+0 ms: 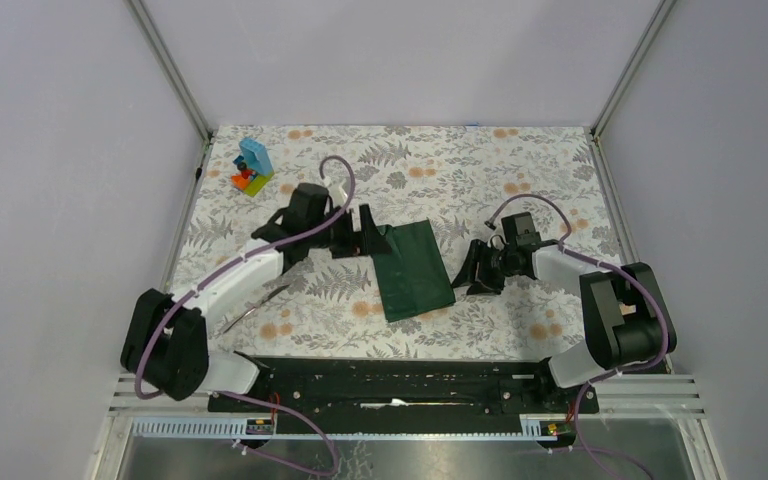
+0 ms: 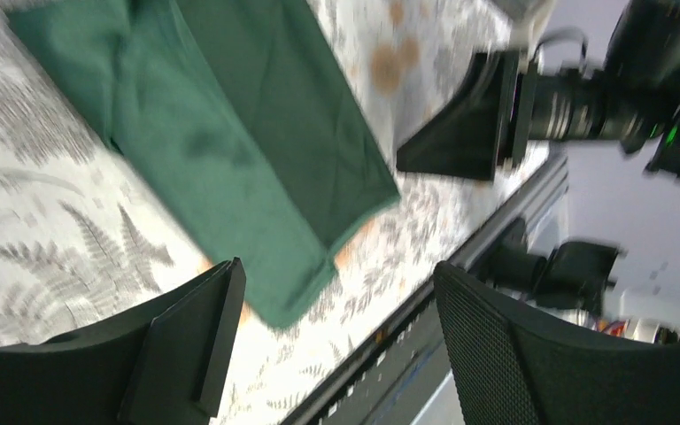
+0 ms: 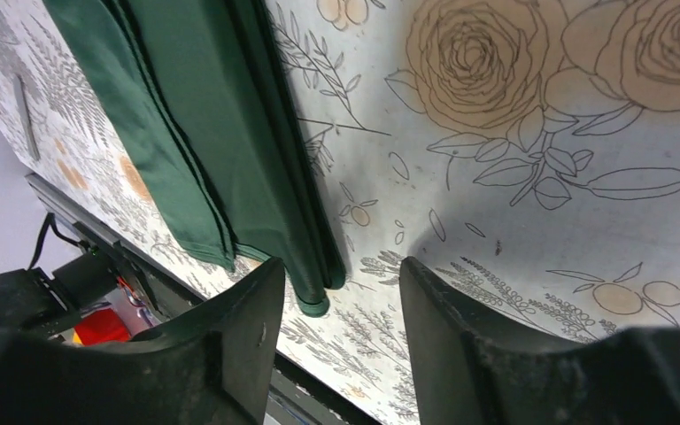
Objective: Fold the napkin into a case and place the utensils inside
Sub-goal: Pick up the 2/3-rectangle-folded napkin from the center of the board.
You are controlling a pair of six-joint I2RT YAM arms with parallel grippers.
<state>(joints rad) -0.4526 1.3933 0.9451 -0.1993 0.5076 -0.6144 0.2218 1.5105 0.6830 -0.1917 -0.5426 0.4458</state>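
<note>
Green folded napkin [image 1: 415, 268] between left claw [image 1: 368, 238] and right claw [image 1: 472, 272], both parted and empty.

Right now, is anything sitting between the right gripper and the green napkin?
Nothing visible is in the way. The right gripper hangs with its jaws open right beside a corner of the folded napkin. Only the napkin's edge and the bare floral table covering lie under and around the fingers.
</note>
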